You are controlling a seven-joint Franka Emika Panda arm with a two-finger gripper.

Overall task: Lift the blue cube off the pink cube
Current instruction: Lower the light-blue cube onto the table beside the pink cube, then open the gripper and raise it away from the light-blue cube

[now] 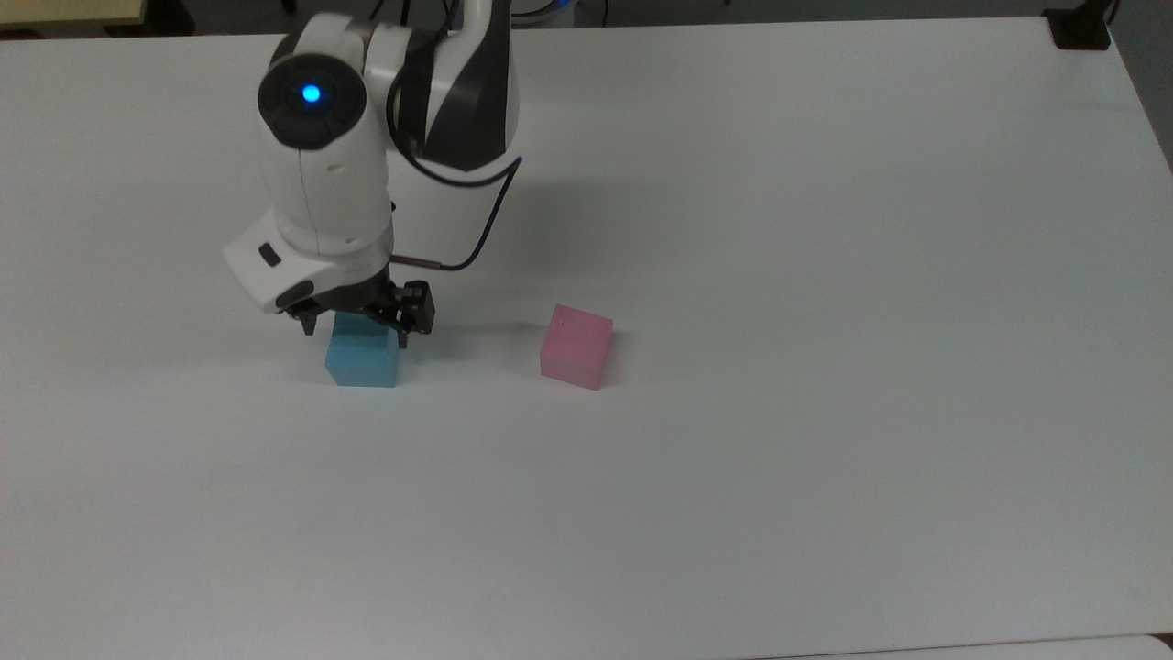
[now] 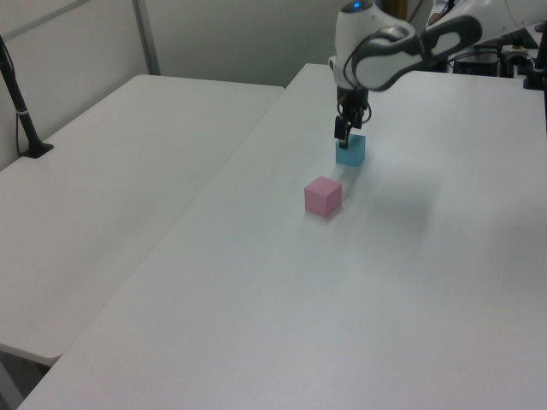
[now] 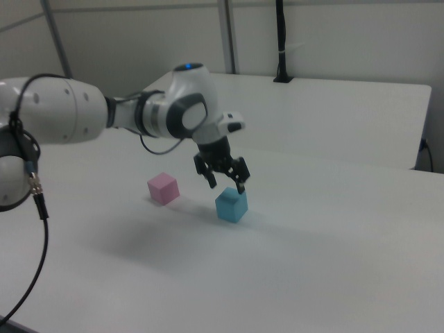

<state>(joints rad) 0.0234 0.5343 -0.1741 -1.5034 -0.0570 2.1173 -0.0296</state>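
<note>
**Two cubes, one arm**

One pink cube [image 1: 576, 347] sits alone on the white table [image 1: 825, 275]. One blue cube [image 1: 363, 360] sits on the table too, well apart. Just above it hangs the gripper [image 1: 359, 316], its fingers spread apart, holding nothing.

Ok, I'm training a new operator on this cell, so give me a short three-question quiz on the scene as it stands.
1. True or false: the blue cube sits on the pink cube.
2. Pick one. The gripper is: A) shut on the blue cube; B) open just above the blue cube; C) open above the pink cube.
3. In the top view, on which side of the pink cube is the blue cube?

Key:
1. False: both cubes rest apart on the table.
2. B.
3. The top view's left.
</note>
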